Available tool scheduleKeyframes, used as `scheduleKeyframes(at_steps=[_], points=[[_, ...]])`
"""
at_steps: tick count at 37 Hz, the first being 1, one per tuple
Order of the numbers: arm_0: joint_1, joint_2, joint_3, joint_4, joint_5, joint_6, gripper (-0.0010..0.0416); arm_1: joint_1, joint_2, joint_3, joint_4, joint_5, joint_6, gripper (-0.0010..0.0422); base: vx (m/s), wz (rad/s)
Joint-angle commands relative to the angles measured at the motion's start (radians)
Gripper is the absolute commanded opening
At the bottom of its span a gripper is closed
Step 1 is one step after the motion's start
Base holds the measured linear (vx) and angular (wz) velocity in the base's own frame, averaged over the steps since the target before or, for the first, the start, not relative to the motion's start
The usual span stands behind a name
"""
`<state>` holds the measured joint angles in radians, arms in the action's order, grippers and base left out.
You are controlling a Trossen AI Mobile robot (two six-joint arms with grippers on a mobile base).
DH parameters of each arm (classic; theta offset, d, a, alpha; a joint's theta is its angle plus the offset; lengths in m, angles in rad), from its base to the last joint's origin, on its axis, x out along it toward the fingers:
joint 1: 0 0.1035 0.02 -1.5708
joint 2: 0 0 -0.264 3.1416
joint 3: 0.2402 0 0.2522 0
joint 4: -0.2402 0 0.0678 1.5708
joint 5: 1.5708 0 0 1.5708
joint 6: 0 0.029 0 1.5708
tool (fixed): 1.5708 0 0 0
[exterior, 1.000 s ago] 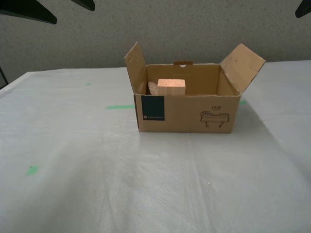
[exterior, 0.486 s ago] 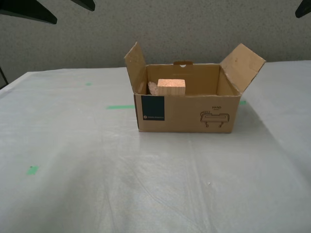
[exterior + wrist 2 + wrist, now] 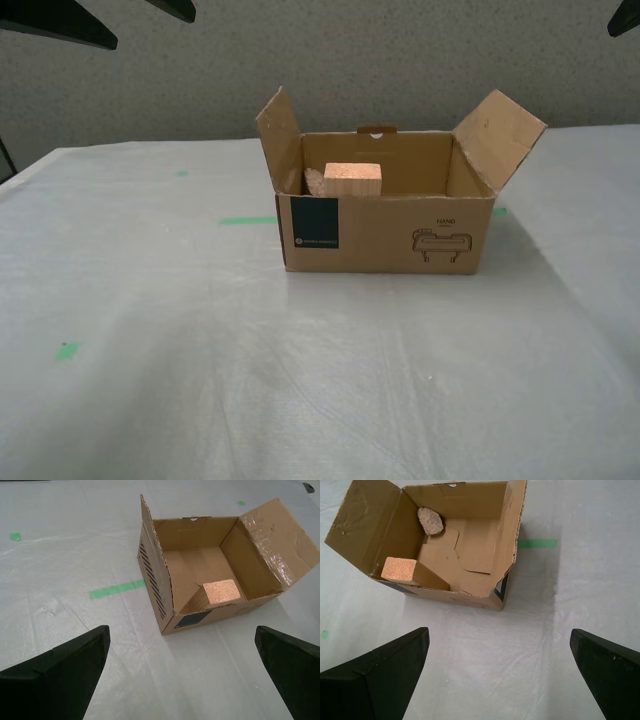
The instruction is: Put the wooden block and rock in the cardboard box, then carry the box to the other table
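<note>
White wrinkled sheet over the other table (image 3: 150, 340), with short green tape marks (image 3: 247, 220) on it, one just beside the cardboard box toward the exterior view's left.

Brown corrugated cardboard box (image 3: 400, 235) standing upright on the sheet, top open, two side flaps raised and leaning outward. Dark teal label (image 3: 314, 222) on the front face near one lower corner, line drawing (image 3: 442, 244) printed near the other. Black stripes on one side wall, shiny clear tape on the inside of one flap, folded bottom flaps visible inside.

Pale tan wooden block (image 3: 352, 179) inside the box, leaning tilted against the front wall near the label corner, the grainy end face turned up and reaching about to the rim. Smooth long faces going down to the box floor.

Pinkish-beige rock (image 3: 430, 520), small, lumpy and rough, also inside the box, resting in the back corner behind the block, apart from it.

My first gripper (image 3: 500, 672) above the sheet in front of the box, jaws spread wide, nothing between them. My second gripper (image 3: 182, 672) likewise spread wide and empty, near the box, not touching.
</note>
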<state>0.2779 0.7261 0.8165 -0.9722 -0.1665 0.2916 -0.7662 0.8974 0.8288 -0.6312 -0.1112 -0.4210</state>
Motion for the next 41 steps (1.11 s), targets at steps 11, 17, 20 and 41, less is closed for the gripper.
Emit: scheduleKeyframes(at_steps=[11, 17, 20, 41], points=[[0.000, 0.000, 0.001, 0.000, 0.004, 0.003, 0.0393, 0.000, 0.000, 0.001, 0.002, -0.002, -0.003, 0.0398, 0.000, 0.000], [0.000, 0.000, 0.001, 0.000, 0.004, 0.003, 0.0394, 0.000, 0.000, 0.001, 0.002, -0.002, -0.003, 0.0398, 0.000, 0.000], [0.000, 0.000, 0.001, 0.000, 0.004, 0.003, 0.0394, 0.000, 0.000, 0.001, 0.002, -0.002, -0.003, 0.0398, 0.000, 0.000], [0.000, 0.000, 0.001, 0.000, 0.004, 0.003, 0.0394, 0.000, 0.000, 0.001, 0.002, -0.002, -0.003, 0.0398, 0.000, 0.000]])
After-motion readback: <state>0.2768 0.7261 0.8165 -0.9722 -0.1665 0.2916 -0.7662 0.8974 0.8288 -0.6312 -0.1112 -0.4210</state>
